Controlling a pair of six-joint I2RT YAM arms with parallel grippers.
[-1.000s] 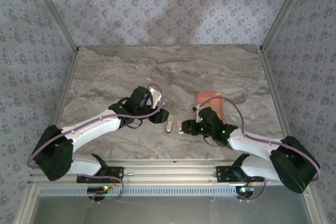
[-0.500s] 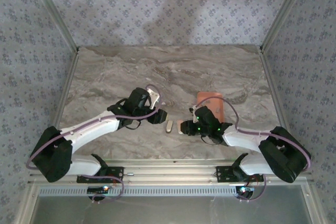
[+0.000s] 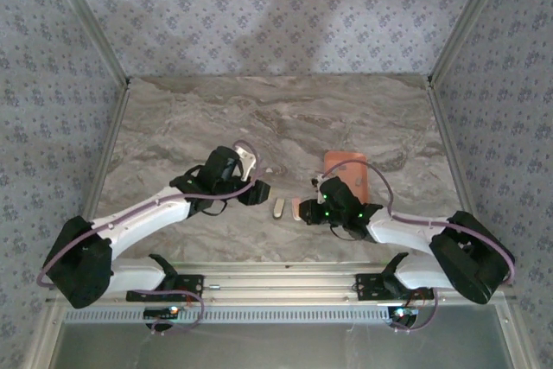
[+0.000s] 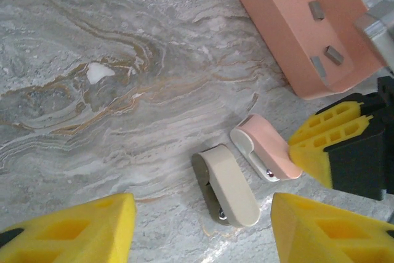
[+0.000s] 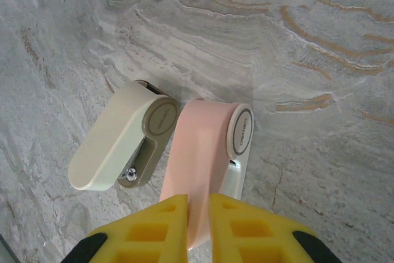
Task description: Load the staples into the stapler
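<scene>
Right gripper: your right gripper [image 5: 198, 204] was closed on the pink stapler [image 5: 206, 146]. Its yellow fingers [image 5: 154, 232] pinched the near end of the top arm, and the round hinge end pointed away from the jaws.
Left gripper: your left gripper [image 4: 202, 214] stood about half spread over the table [image 4: 123, 60] and held nothing.
Beige stapler: the beige stapler [image 5: 120, 143] lay just left of the right gripper's fingers, right beside the pink one. You couldn't tell whether they touched. It sat just ahead of the left gripper.
Staples: the staples [image 4: 317, 9] were four grey pieces loose in the salmon tray [image 4: 271, 29], beyond the left gripper and to its right.
Views: the left wrist view resolved the staples, which were too small in the top view. The right wrist view gave you the grip close up.
</scene>
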